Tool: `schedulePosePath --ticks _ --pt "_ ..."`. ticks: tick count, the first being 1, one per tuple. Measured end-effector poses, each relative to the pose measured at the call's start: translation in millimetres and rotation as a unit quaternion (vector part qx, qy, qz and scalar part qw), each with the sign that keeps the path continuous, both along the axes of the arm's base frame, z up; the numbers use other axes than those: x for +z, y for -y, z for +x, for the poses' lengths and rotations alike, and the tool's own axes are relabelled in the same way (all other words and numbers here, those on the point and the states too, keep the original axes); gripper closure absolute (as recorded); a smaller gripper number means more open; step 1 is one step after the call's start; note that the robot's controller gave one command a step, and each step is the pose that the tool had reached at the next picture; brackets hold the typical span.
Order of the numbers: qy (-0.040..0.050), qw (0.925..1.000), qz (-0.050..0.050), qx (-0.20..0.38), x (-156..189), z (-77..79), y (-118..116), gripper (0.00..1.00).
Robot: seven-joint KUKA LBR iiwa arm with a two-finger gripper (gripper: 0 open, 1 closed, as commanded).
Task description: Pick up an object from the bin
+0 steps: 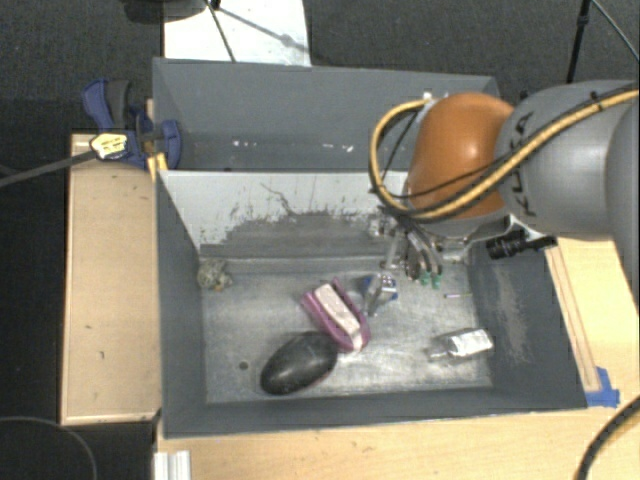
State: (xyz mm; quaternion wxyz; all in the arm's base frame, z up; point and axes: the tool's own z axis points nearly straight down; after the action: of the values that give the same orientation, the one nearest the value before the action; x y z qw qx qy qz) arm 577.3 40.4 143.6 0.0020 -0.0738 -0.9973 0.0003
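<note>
The gripper (pixel 386 284) hangs low over the middle of the bin (pixel 190 238), just beside the upper right of a purple-and-white block (pixel 337 314). From this angle I cannot tell whether the claw is apart or together. This looks like the approach step, with nothing lifted yet. The next move would call for centring over the block and closing across its narrow width. Its long axis runs diagonally, far-left to near-right, and its near end points toward a black oval lump (pixel 298 363) lying just beside it.
</note>
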Motion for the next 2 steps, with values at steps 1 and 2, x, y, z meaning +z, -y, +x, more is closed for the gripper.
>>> schedulePosePath --ticks 1,2 --pt "0.0133 0.9998 0.001 -0.012 -48.4 7.1 8.6 0.00" --pt "0.0037 0.9999 0.000 -0.013 -57.9 0.7 9.1 1.00"
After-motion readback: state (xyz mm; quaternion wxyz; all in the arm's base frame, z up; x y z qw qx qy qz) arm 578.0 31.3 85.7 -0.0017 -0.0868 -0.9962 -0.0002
